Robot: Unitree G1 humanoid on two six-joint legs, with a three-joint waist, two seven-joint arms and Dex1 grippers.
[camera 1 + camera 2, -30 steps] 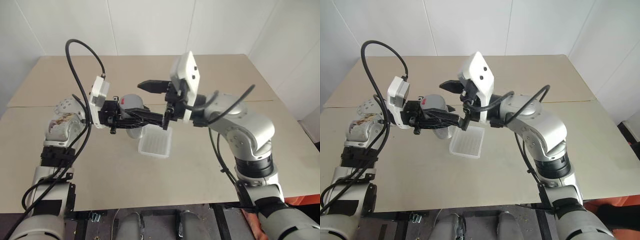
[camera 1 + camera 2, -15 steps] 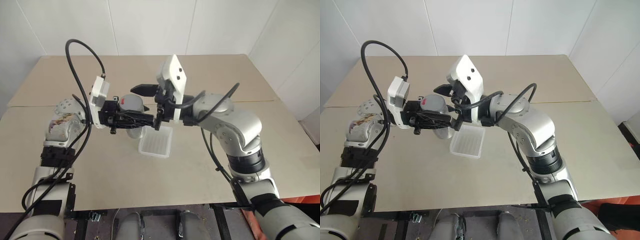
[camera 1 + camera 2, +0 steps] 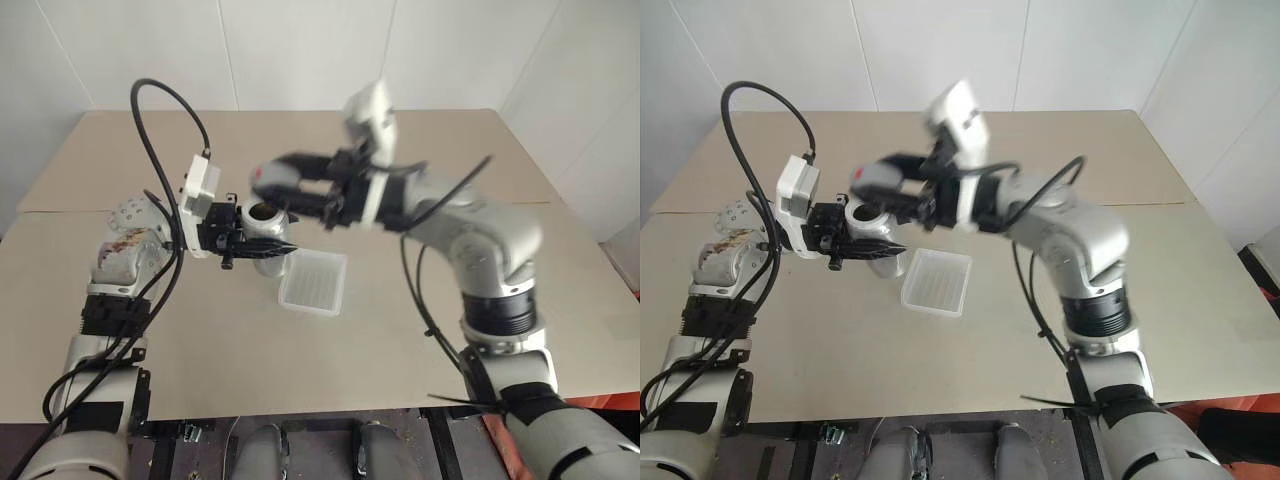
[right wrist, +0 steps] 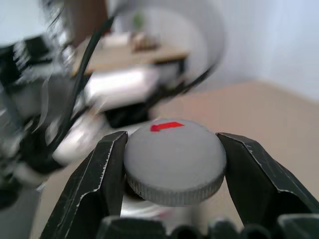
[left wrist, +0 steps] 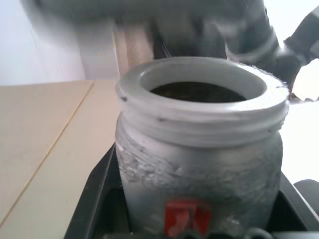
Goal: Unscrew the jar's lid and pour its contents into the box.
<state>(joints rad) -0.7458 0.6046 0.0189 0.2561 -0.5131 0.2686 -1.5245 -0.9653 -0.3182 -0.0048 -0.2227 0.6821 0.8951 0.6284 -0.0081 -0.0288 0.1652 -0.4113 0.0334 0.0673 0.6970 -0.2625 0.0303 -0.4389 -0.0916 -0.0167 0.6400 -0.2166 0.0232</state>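
From the head views, the left arm reaches in from the left with its forearm bent across the table (image 3: 150,330), the left gripper (image 3: 262,246) pointing level toward the right and closed around the jar (image 3: 262,222), which it holds upright above the table, mouth open and uncapped; just beside and below the jar the box (image 3: 312,282) lies flat on the table, apart from both grippers; the right arm arches in from the right, elbow high, its wrist turned so the right gripper (image 3: 268,182) points left and a little upward, sitting just above the jar's mouth and blurred; its fingers are clamped on the lid (image 3: 868,177), held clear of the neck. In the left wrist view, the jar stands upright between that gripper's black fingers (image 5: 99,199), white threaded neck bare, a red mark low on its side, and something dark, the contents (image 5: 199,92), inside the mouth. In the right wrist view, the round grey lid, bearing a red mark on top, is pinched at its ribbed edge between the two black fingers (image 4: 97,174).
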